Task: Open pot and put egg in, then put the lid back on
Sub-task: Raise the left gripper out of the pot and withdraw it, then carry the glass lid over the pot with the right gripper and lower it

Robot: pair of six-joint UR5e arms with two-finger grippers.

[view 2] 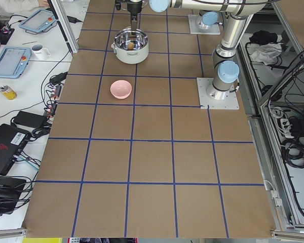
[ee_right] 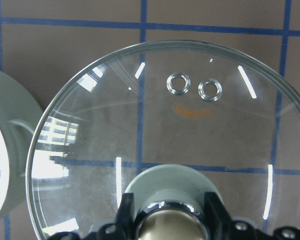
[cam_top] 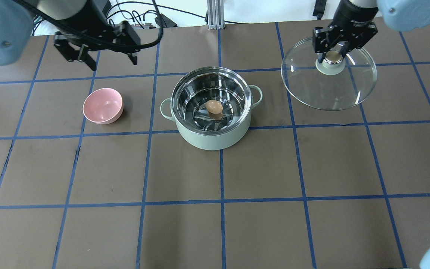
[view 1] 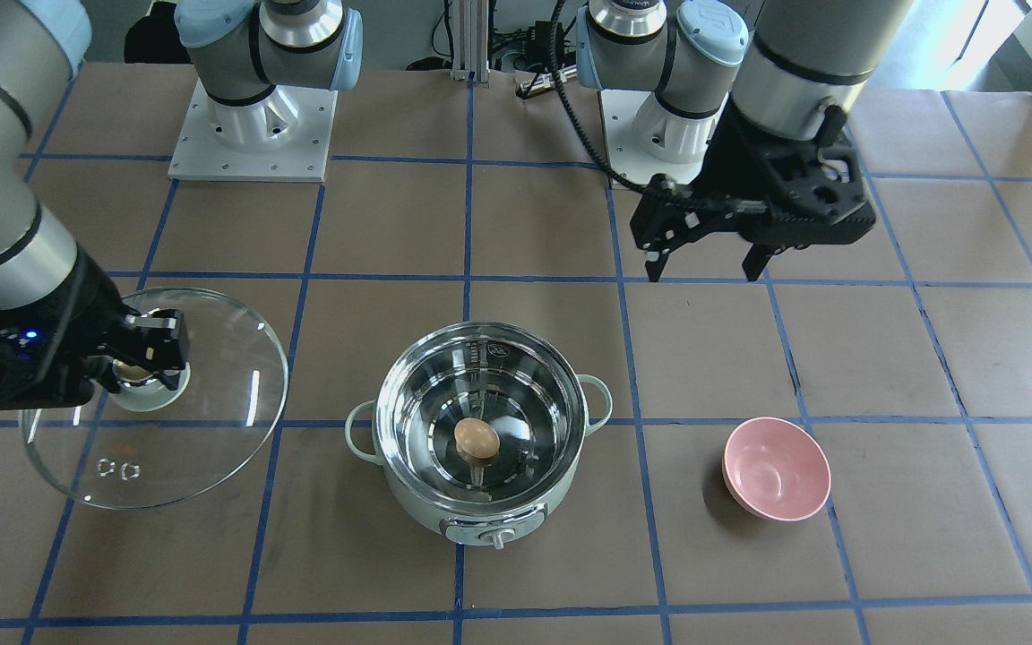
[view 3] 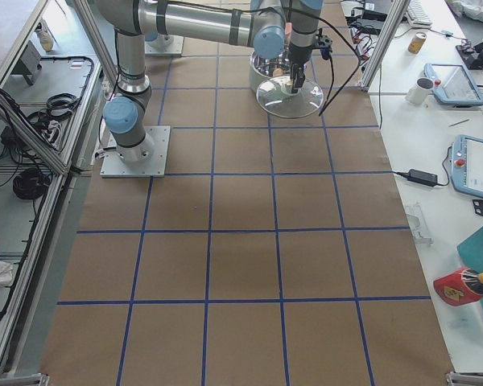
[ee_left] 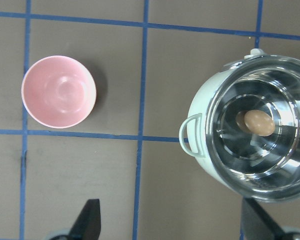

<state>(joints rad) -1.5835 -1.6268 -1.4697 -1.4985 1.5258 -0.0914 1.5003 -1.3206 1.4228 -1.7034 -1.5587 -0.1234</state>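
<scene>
Lid: nearest thing to my right wrist camera. Clear glass dome, two vent rings near the far rim, held off to my right of the pot, apart from it.
Right fingers: clamped on the lid's knob from above, one each side. The knob is the only real grip point, and a top grip suits lowering the dome straight down. The rim hangs well clear of the bench.
Pot: mid-bench, open, steel inside showing, control panel facing away from me.
Egg: lying on the pot floor, about centre. Put-in step looks done.
Left fingers: spread apart, holding nothing, high over the bench with bowl and pot both in my left wrist view. My read: still moving, clear of the lid's path.
Pink bowl: my left of the pot, apart from it.
Next: carry the lid over the pot, centre it, lower it. Risk: the rim catching the steel lip off-centre.
Bench: matte brown sheet with a blue tape grid; both arm bases bolted on plates.
Room: side tables with teach pendants, a mug and cables.
</scene>
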